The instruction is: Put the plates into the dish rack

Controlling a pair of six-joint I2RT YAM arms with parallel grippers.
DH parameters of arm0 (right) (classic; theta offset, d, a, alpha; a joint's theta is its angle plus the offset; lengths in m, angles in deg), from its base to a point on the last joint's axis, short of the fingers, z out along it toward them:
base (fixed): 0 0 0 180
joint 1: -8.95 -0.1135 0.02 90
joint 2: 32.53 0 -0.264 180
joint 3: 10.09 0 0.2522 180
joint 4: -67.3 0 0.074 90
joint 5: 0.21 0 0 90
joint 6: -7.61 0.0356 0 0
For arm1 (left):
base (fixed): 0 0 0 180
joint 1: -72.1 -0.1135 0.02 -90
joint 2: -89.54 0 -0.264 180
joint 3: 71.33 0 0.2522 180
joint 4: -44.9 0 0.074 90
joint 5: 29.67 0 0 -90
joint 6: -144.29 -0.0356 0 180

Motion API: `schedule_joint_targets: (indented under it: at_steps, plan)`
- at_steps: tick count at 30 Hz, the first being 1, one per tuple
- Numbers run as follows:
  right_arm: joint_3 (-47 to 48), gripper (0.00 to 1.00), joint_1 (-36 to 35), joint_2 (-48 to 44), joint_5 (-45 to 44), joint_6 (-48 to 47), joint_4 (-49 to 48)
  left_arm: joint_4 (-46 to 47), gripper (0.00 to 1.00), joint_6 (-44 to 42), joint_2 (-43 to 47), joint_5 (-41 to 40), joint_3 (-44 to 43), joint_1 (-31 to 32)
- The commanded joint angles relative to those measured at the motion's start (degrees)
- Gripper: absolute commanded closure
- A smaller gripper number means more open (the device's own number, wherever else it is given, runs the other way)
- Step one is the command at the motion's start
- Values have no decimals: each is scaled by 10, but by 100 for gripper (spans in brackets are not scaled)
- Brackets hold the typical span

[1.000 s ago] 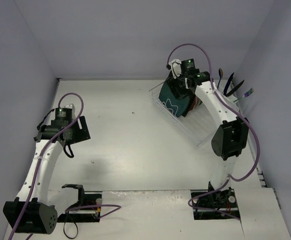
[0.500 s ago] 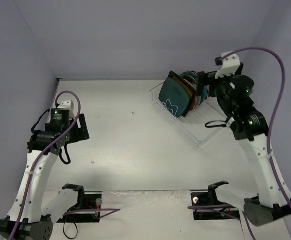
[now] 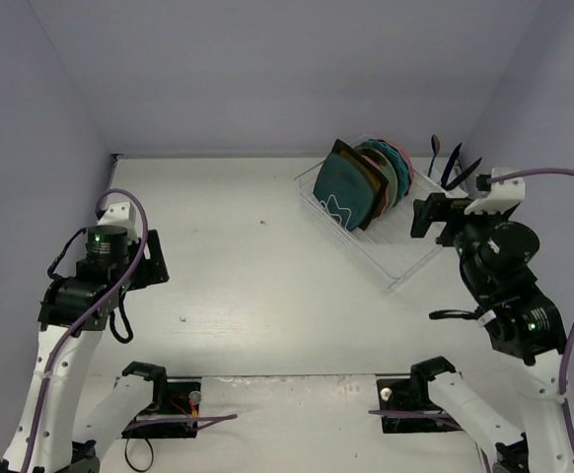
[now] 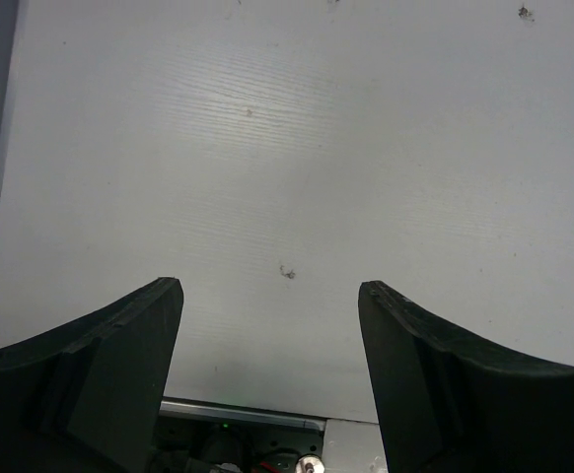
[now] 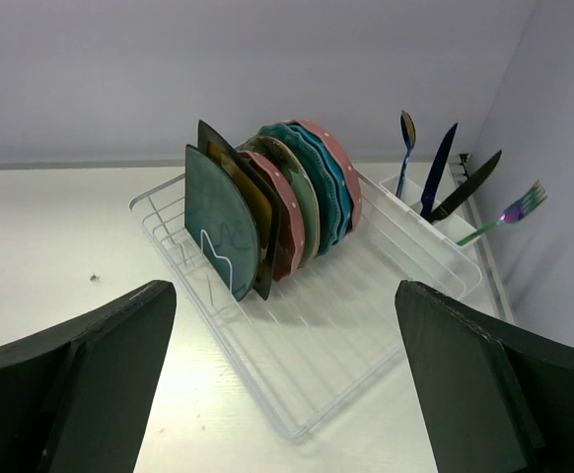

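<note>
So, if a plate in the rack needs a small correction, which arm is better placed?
Probably the right. The right gripper, open, hangs just beside the dish rack, with the plates straight in its view. The left gripper, also open, is far across the table, over bare surface.

**Setting:** robotics laboratory, enclosed test cell.

**Evidence recorded:**
- A plain white table [image 3: 267, 276] was boxed on three sides by bare pale lilac walls [image 3: 267, 69].
- Two white-and-black jointed arms, the left arm [image 3: 70, 325] and the right arm [image 3: 509, 286], stood at the near edge of the table on black base mounts [image 3: 164, 399].
- Purple cables [image 3: 553, 170] looped loose along the arms and down to the bases.
- The left wrist view showed what was possibly exposed electronics [image 4: 267, 458] at the table edge, too small to be sure.

**Domestic items:** a clear dish rack [image 5: 317, 345] held plates [image 5: 267, 212] on edge, with cutlery [image 5: 435, 172] upright in its end section.
</note>
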Motion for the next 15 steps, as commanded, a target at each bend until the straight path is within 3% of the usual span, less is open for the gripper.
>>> schedule_joint_targets:
  at_steps: [1,7,15]
  plan:
    - [-10,0,4,-32,-23,32,-10,5,28,0,19,-36,2,3]
    - [-21,0,3,-90,0,65,33,-10,28,28,46,-45,19,3]
    - [-18,0,3,-132,-1,40,62,-57,28,13,97,-81,-5,3]
